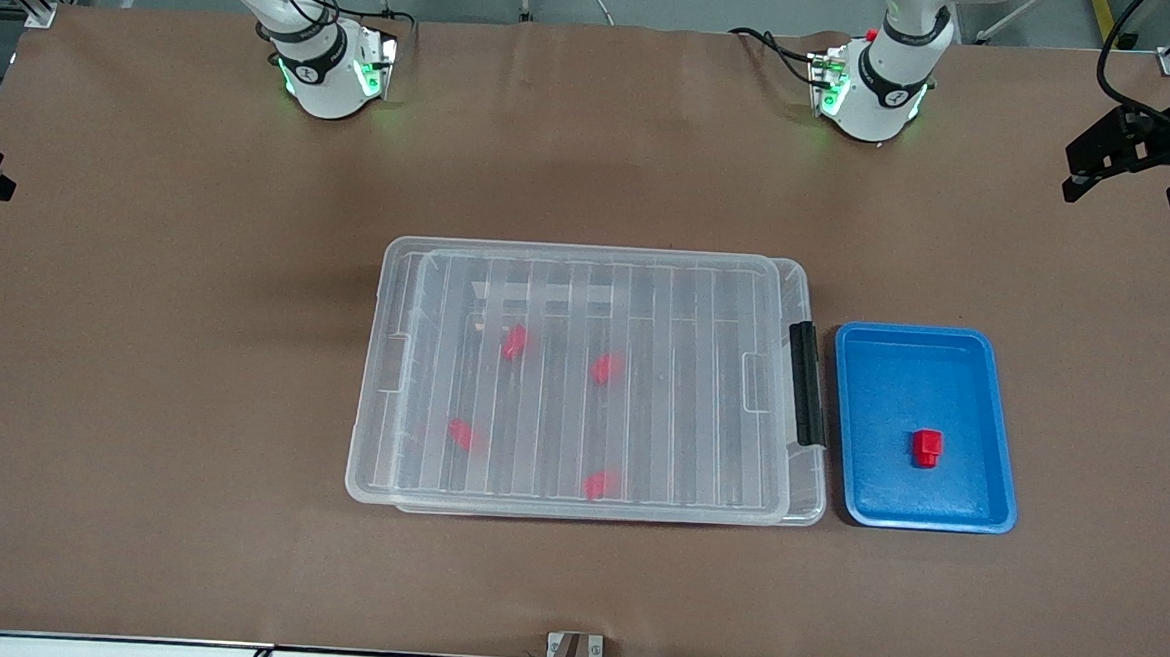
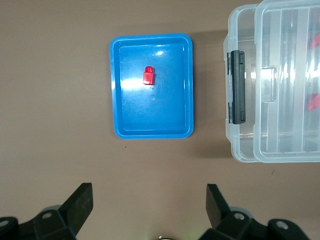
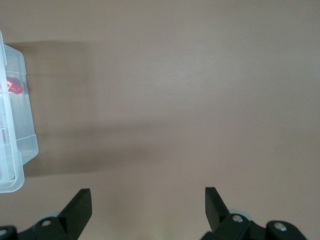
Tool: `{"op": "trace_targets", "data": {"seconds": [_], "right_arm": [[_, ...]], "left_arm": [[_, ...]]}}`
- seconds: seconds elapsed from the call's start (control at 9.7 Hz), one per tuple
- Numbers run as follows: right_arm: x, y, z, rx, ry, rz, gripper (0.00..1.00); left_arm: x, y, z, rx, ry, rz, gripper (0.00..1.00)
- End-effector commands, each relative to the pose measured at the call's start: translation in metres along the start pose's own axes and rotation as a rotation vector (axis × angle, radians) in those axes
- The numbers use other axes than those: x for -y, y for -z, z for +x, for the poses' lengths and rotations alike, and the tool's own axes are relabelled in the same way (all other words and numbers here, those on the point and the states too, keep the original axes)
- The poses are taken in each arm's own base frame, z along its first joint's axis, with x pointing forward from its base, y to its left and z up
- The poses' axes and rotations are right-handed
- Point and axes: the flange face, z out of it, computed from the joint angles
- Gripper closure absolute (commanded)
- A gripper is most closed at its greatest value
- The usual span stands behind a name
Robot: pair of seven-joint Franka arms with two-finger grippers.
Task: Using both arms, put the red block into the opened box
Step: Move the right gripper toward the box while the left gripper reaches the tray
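Both grippers are hanging spread apart above the brown table [image 1: 143, 345].
Front view: the left gripper [image 1: 1129, 172] is sitting high at the left arm's table end; the red block [image 1: 927, 448] is lying in the blue tray [image 1: 1000, 430] beside the lidded box [image 1: 588, 269], long axis running toward the camera. Left wrist view: left gripper [image 2: 150, 205] is hovering, fingers wide, over bare table near the tray. Right wrist view: right gripper [image 3: 148, 207] is hovering open over bare table beside the box's corner.
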Motion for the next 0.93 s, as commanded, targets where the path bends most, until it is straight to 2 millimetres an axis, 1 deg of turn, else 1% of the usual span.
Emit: {"op": "trace_targets", "data": {"seconds": [0.0,0.1,0.21,0.31,0.41,0.52,0.62,0.72,0.82], "right_arm": [[-0.001,0.002,-0.005,-0.006,-0.009,0.011,0.00],[-0.001,0.002,-0.005,-0.005,-0.009,0.011,0.00],[-0.001,0.002,-0.004,-0.008,-0.009,0.011,0.00],[-0.001,0.003,-0.004,-0.009,-0.009,0.011,0.00],[0.001,0.003,-0.005,-0.006,-0.006,0.011,0.00],[0.007,0.003,-0.004,-0.004,0.010,0.011,0.00],[0.037,0.003,-0.002,-0.001,0.070,0.010,0.00],[0.076,0.003,-0.002,0.004,0.134,0.010,0.00],[0.121,-0.004,-0.001,0.017,0.190,0.008,0.00]], "left_arm": [[0.003,-0.006,0.002,0.033,0.003,0.018,0.00],[0.006,-0.010,0.007,0.042,0.004,0.016,0.00],[0.011,-0.018,0.015,0.056,0.009,0.013,0.00],[0.024,-0.041,0.025,0.096,0.027,0.009,0.00],[0.038,-0.076,0.044,0.148,0.047,0.001,0.00],[0.041,-0.119,0.064,0.190,0.049,-0.008,0.00],[0.042,-0.162,0.080,0.210,0.056,-0.012,0.00],[0.055,-0.206,0.093,0.222,0.073,-0.021,0.00],[0.070,-0.258,0.105,0.236,0.085,-0.033,0.00]]}}
